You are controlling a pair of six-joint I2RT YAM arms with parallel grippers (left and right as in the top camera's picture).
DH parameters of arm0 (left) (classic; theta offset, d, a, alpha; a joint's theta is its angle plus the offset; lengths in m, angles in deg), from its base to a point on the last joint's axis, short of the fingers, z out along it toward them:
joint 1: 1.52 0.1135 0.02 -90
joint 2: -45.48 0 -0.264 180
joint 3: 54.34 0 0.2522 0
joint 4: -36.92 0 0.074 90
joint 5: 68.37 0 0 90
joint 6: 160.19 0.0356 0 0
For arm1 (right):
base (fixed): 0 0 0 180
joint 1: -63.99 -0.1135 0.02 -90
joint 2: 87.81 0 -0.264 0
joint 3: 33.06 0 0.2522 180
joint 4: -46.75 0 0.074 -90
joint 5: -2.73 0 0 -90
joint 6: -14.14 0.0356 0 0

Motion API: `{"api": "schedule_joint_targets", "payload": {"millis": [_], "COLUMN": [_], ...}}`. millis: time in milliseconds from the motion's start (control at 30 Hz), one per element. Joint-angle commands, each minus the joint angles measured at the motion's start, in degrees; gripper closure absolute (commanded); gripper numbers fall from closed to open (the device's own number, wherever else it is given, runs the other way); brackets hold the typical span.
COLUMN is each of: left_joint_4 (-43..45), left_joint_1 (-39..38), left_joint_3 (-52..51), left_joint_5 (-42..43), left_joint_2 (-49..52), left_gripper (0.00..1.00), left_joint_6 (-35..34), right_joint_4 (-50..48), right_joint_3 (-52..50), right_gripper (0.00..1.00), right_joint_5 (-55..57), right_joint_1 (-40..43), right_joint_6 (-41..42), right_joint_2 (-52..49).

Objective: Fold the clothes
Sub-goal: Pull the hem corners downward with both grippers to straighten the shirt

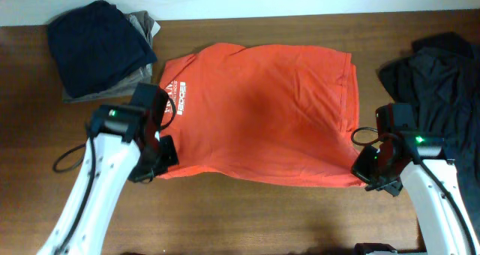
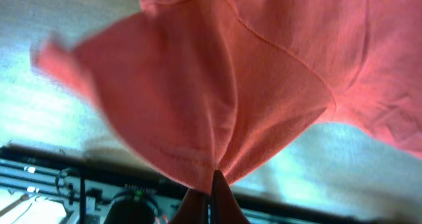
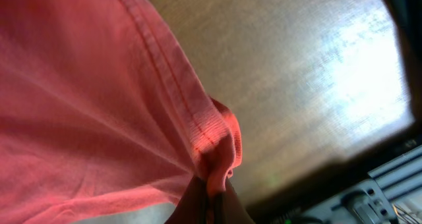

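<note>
T-shirt [image 1: 262, 112] is lying spread on table [image 1: 247, 217] | left end effector [image 1: 163, 159] is clamping its near-left corner | right end effector [image 1: 366, 167] is clamping near-right corner | handling: soft, light, drooping; corners suiting grip

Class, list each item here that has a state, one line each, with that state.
Orange-red soft-fabric T-shirt with white lettering: spread out, near corners pinched.
Left tool: shut on its corner.
Right tool: shut on its other corner.
Dark navy fabric garment: folded, atop grey fabric garment.
Black fabric garment: crumpled.
</note>
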Motion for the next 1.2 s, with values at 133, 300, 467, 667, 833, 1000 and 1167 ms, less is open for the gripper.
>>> {"api": "schedule_joint_targets", "payload": {"millis": [133,300,467,667,833,1000,1167], "left_joint_4": [-4.8,-8.5,-10.8,-12.9,-8.3,-2.7,1.0], "left_joint_1": [-3.5,-5.8,-8.0,-11.7,-13.0,-13.0,-13.0], "left_joint_3": [0.8,0.8,0.8,0.8,0.7,0.7,0.7], "left_joint_5": [-1.2,-2.0,-2.1,-2.2,-3.0,-8.6,-10.1], "left_joint_2": [-7.8,-10.7,-12.2,-13.1,-12.9,-11.0,-6.8], "left_gripper": [0.99,0.99,0.99,0.99,0.99,0.99,0.99], "left_joint_6": [-3.2,-5.7,-7.9,-10.6,-10.7,-10.7,-10.7], "right_joint_4": [4.4,6.4,8.4,8.7,7.5,7.1,5.1], "right_joint_3": [1.9,1.9,1.9,1.9,1.9,1.9,1.9], "right_gripper": [0.96,0.96,0.96,0.96,0.95,0.95,0.95], "right_joint_5": [2.0,2.0,0.4,0.5,0.5,1.2,2.0], "right_joint_1": [0.1,0.1,0.1,0.1,0.1,0.1,0.1], "right_joint_6": [1.1,1.0,0.3,1.7,2.1,2.1,2.7], "right_joint_2": [4.9,13.2,17.3,17.5,17.1,14.1,8.7]}}
